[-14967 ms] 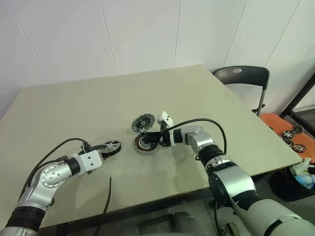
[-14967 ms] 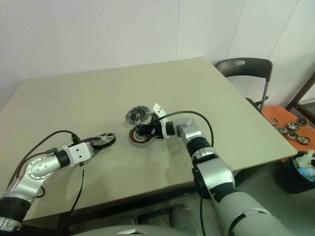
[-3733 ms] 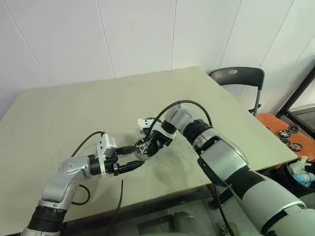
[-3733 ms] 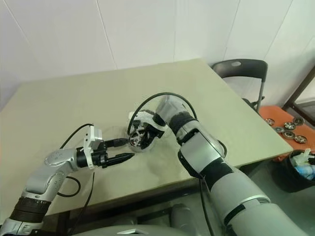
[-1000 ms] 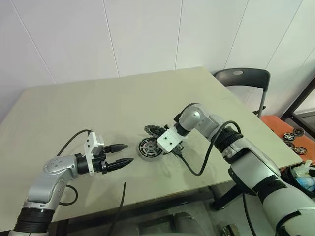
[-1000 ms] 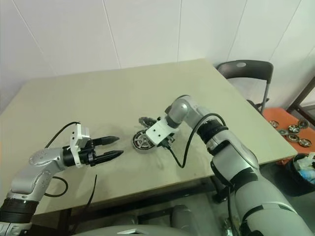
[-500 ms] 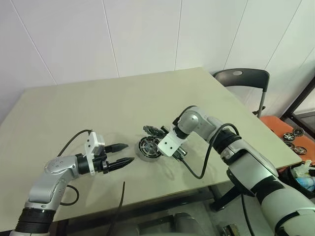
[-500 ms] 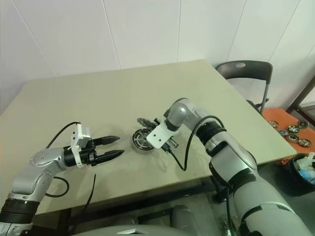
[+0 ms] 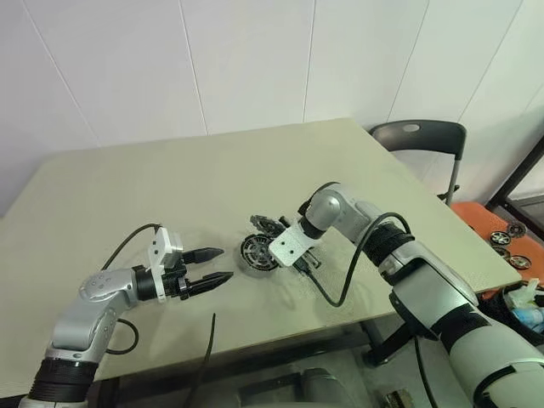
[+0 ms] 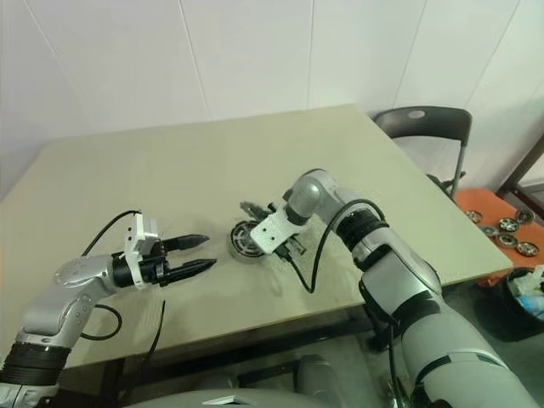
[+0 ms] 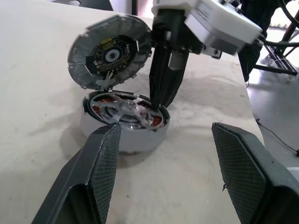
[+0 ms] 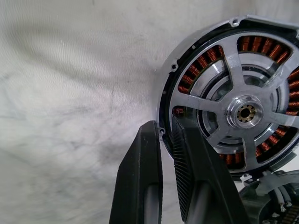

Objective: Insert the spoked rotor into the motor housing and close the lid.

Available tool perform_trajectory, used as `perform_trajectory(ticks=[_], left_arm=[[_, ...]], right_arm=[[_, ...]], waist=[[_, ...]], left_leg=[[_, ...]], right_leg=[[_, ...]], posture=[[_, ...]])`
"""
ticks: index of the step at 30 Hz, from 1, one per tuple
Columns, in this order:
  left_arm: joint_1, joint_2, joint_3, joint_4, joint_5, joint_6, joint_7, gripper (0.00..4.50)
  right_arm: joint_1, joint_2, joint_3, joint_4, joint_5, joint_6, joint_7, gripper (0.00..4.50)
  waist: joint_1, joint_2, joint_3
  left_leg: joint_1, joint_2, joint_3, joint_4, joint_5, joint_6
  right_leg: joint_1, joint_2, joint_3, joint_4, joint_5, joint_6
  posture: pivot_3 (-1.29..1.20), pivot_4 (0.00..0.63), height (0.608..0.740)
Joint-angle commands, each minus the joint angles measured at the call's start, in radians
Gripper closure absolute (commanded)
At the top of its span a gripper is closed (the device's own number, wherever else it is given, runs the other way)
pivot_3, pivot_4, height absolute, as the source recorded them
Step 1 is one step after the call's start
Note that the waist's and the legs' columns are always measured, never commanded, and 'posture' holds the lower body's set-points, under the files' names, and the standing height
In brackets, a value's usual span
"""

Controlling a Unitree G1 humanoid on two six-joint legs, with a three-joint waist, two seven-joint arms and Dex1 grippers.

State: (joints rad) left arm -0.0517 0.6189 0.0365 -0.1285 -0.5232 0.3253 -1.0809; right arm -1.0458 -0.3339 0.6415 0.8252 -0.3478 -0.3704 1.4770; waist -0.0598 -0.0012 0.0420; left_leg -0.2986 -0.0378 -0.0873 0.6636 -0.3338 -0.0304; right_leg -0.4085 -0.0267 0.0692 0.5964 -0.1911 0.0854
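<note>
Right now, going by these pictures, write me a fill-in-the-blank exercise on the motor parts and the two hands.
1. The spoked rotor sits inside the ____.
2. The lid is not closed; it stands tilted on its ____ against the motor housing.
3. The right hand grips the housing's ____ between its fingers.
4. The left hand hovers beside the housing with its fingers ____.

Missing words: housing; edge; rim; open

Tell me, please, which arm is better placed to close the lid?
Right. Its gripper pinches the housing rim directly beside the upright lid; the left gripper hovers open, apart from both.
</note>
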Motion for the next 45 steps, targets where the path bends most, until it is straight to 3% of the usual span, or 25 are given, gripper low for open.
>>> perform_trajectory(ticks=[1, 12, 17, 20, 24, 28, 40, 43, 45], left_arm=[[-0.029, -0.003, 0.001, -0.006, 0.003, -0.015, -0.005, 1.18], [-0.074, -0.03, -0.028, 0.049, 0.021, -0.034, -0.024, 1.18], [-0.085, -0.043, -0.033, 0.062, 0.029, -0.04, -0.03, 1.18], [-0.088, -0.046, -0.033, 0.063, 0.032, -0.041, -0.03, 1.18], [-0.075, -0.046, -0.028, 0.053, 0.029, -0.042, -0.023, 1.18], [-0.047, -0.052, -0.023, 0.027, 0.026, -0.041, -0.006, 1.18], [-0.01, -0.057, -0.011, -0.01, 0.018, -0.041, 0.033, 1.18], [-0.003, -0.056, -0.01, -0.016, 0.016, -0.04, 0.037, 1.18], [0.0, -0.055, -0.009, -0.018, 0.016, -0.04, 0.038, 1.18]], right_arm=[[-0.032, -0.065, -0.012, 0.015, -0.011, 0.12, 0.103, 4.42], [-0.081, -0.196, 0.034, 0.108, -0.118, 0.024, 0.061, 4.42], [-0.063, -0.178, 0.013, 0.054, -0.056, 0.074, 0.133, 4.42], [-0.061, -0.155, 0.085, -0.037, 0.109, 0.276, 0.137, 4.42], [-0.102, -0.074, 0.148, -0.165, 0.345, 0.742, 0.137, 4.42], [-0.137, 0.044, 0.1, -0.085, 0.313, 0.967, 0.131, 4.42], [-0.07, 0.118, 0.102, -0.042, 0.165, 0.866, 0.076, 4.42], [-0.062, 0.141, 0.067, -0.03, 0.161, 0.859, 0.042, 4.42], [-0.06, 0.147, 0.06, -0.027, 0.151, 0.837, 0.039, 3.7]], waist=[[0.013, 0.0, 0.0], [0.045, 0.0, 0.0], [0.042, 0.0, 0.0], [0.04, 0.0, 0.0], [0.031, 0.0, 0.0], [0.002, -0.001, -0.001], [-0.023, -0.006, -0.005], [-0.037, -0.007, -0.005], [-0.045, -0.007, -0.005]], left_leg=[[-0.001, 0.0, 0.0, 0.0, 0.0, 0.0], [-0.005, -0.003, 0.001, 0.0, 0.0, 0.0], [-0.005, -0.003, 0.001, 0.0, 0.0, 0.0], [-0.005, -0.002, 0.0, -0.001, 0.0, 0.0], [-0.006, -0.001, 0.0, -0.002, 0.0, 0.0], [-0.005, 0.001, 0.0, -0.004, 0.0, 0.0], [-0.001, 0.002, 0.001, -0.004, 0.0, 0.0], [0.011, 0.002, 0.001, -0.004, 0.0, 0.0], [0.012, 0.002, 0.001, -0.004, 0.0, 0.0]], right_leg=[[0.0, -0.001, 0.0, -0.001, 0.0, 0.0], [-0.001, -0.003, 0.0, -0.003, -0.002, 0.003], [-0.001, -0.002, 0.0, -0.003, -0.002, 0.003], [-0.002, -0.002, 0.0, -0.003, 0.0, 0.0], [-0.006, -0.001, 0.0, -0.001, 0.001, -0.001], [-0.01, 0.0, -0.001, 0.001, 0.001, -0.002], [-0.002, 0.001, -0.002, 0.002, -0.001, 0.002], [0.005, 0.001, -0.002, 0.001, -0.001, 0.001], [0.007, 0.001, -0.002, 0.001, -0.001, 0.001]], posture=[[0.0, 0.0, 0.74], [0.0, 0.0, 0.74], [0.0, 0.0, 0.74], [0.0, 0.0, 0.74], [0.0, 0.0, 0.74], [0.0, 0.0, 0.74], [0.0, 0.0, 0.74], [0.0, 0.0, 0.74], [0.0, 0.0, 0.74]])
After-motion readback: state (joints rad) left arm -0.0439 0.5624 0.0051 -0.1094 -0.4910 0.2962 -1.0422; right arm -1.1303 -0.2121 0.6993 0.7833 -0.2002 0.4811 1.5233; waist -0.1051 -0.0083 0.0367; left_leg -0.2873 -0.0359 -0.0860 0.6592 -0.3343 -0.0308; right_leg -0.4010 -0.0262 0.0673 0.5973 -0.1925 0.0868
